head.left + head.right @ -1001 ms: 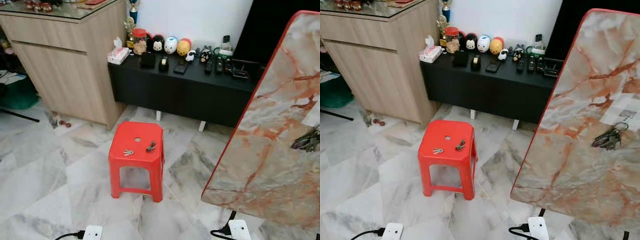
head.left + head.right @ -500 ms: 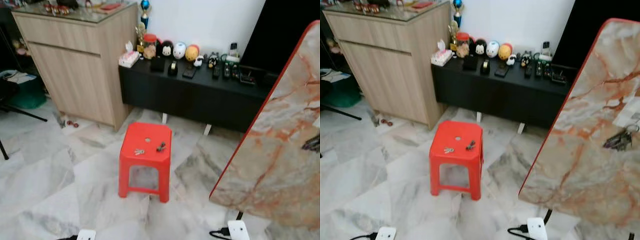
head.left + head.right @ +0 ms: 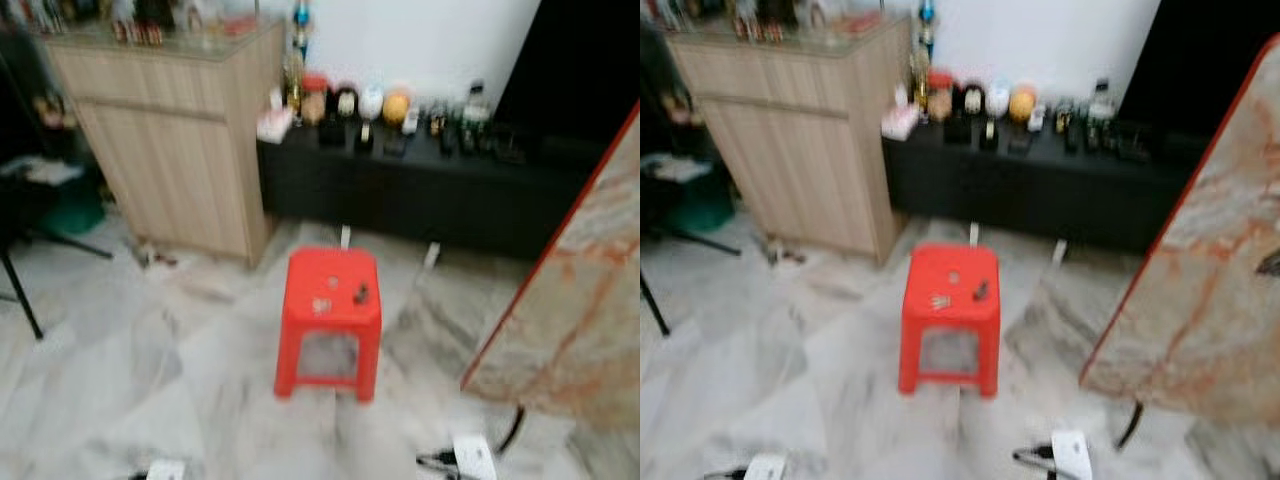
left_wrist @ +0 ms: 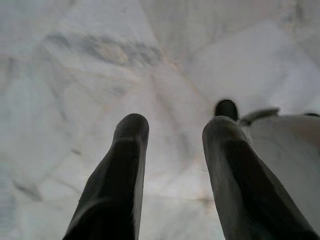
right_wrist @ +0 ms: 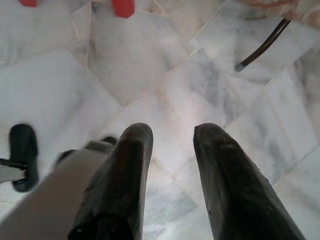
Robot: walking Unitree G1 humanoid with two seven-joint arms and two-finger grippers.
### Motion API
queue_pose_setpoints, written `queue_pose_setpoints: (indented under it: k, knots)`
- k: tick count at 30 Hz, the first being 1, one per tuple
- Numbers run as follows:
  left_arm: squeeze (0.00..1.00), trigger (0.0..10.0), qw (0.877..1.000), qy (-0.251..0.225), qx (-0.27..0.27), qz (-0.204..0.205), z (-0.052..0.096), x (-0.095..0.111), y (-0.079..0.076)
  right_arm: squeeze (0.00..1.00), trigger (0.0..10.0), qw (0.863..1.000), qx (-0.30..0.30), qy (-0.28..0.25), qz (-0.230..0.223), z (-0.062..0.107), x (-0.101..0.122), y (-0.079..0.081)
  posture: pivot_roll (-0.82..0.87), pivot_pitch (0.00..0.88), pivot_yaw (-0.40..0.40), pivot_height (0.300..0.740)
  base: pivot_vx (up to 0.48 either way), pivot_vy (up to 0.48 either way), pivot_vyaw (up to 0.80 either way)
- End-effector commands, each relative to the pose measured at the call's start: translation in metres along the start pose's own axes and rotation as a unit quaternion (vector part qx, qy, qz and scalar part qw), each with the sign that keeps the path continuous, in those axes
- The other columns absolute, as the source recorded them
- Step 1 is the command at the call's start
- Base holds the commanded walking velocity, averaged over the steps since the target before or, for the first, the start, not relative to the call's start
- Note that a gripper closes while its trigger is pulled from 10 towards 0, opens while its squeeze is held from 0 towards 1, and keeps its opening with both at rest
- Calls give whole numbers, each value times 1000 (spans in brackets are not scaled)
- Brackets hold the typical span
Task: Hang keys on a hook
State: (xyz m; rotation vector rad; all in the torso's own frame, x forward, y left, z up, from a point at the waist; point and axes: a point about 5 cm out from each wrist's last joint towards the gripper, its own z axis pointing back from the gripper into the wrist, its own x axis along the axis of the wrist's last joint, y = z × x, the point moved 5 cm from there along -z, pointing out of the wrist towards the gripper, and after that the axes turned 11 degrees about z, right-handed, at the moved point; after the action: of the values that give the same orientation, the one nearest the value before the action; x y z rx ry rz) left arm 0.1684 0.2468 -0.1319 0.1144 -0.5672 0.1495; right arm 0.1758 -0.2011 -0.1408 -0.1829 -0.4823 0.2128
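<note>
No legible text, labels or numbers anywhere; both head views are motion-blurred. Items on the black console [image 3: 440, 190] behind the red stool [image 3: 331, 318] are too smeared to read.

Blurred living room, as we see it

At twelve o'clock we find a black low console [image 3: 440, 190] crowded with round figurines [image 3: 372, 102]; a wooden cabinet [image 3: 170, 150] at ten; a marble-patterned tabletop [image 3: 1210, 300] leaning at three; white power strips [image 3: 1072, 452] at six.

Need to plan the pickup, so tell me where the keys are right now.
The keys lie on top of the red stool, right of a smaller silvery key, in front of the black cabinet.
</note>
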Motion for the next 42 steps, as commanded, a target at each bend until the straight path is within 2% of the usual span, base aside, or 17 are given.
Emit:
queue_pose_setpoints:
  k: [1,10,20,26,42]
  knots:
    - [0,10000,1000,4,-10,3,-1,-1,-10,0,10000,1000,-9,5,-2,0,-5,-8,-31,0,-30,740,0,480,0]
    - [0,10000,1000,5,-11,2,-1,-2,-11,0,10000,1000,-7,4,1,0,-3,-6,-31,2,-29,740,0,420,0]
    - [0,10000,1000,-1,-20,9,-1,-2,-19,0,10000,1000,-7,4,2,0,-2,-6,-30,5,-30,740,0,0,0]
    - [0,10000,999,0,-31,10,-2,-3,-34,0,10000,1000,-5,1,2,0,-2,-5,-29,5,-31,740,0,0,0]
    - [0,10000,999,-2,-36,10,-1,-4,-37,0,10000,1000,-9,-5,-14,0,0,-6,-27,3,-34,740,0,0,0]
